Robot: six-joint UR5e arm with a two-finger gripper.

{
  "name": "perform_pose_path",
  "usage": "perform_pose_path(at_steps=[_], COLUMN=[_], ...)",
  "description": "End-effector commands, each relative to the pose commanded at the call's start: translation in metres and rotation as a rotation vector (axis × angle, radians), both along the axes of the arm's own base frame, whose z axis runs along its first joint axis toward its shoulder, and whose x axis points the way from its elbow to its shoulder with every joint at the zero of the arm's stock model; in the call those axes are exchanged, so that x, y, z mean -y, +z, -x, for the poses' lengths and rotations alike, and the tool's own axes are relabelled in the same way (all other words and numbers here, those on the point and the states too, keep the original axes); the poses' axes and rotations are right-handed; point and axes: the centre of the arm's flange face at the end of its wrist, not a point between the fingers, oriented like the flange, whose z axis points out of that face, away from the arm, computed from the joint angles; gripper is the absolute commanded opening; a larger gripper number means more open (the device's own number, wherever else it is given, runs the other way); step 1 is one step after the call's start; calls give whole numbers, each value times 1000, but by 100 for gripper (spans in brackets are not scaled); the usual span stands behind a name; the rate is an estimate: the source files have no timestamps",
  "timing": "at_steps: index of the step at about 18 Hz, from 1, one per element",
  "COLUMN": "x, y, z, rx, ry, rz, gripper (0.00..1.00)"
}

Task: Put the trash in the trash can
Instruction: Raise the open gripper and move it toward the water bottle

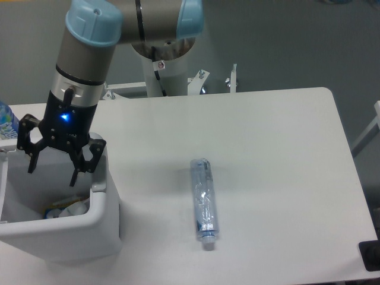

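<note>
Pincer: the black two-finger pincer (52, 172) hangs over the white rectangular plastic trash can with rounded corners (104, 228), jaws spread wide and holding nothing.
Wrapper: a crumpled white plastic wrapper (68, 209) lies at the bottom of the can, below the open fingers; this piece looks delivered.
Bottle: the long flattened clear plastic bottle with a bluish tint (203, 198) lies on the white bench (279, 154), near the middle and a little toward the front edge, well apart from the can, cap end pointing at the front edge.
Step in hand: by my judgement, the release is done and the arm must clear the can before going for the bottle.
Doing it well: lift straight up until both fingertips stand above the rim, since the right-hand finger is close to the can's thick right wall; only then swing across. For the bottle, turn the wrist so the jaws close across its narrow width, not along its length, and take it near mid-body so it hangs level.
Edges: the can sits at the bench's left front corner, partly cut off by the picture's border; a nudge from the fingers could shove it.
Open room: bare bench on every side of the bottle gives free approach from above.
Other thing: a blue-labelled bottle (6, 122) shows at the far left edge, not to be touched.
</note>
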Motion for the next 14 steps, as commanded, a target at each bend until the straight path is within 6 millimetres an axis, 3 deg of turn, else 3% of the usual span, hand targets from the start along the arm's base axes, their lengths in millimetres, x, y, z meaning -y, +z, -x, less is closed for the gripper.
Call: perform_pose_path(at_steps=[4,8,14], x=[0,12,35], y=[18,28,59], z=[10,51,115], rx=[-20,-28,17], ry=[21,107,302], rz=[-25,-38,-82], gripper=[100,100,100])
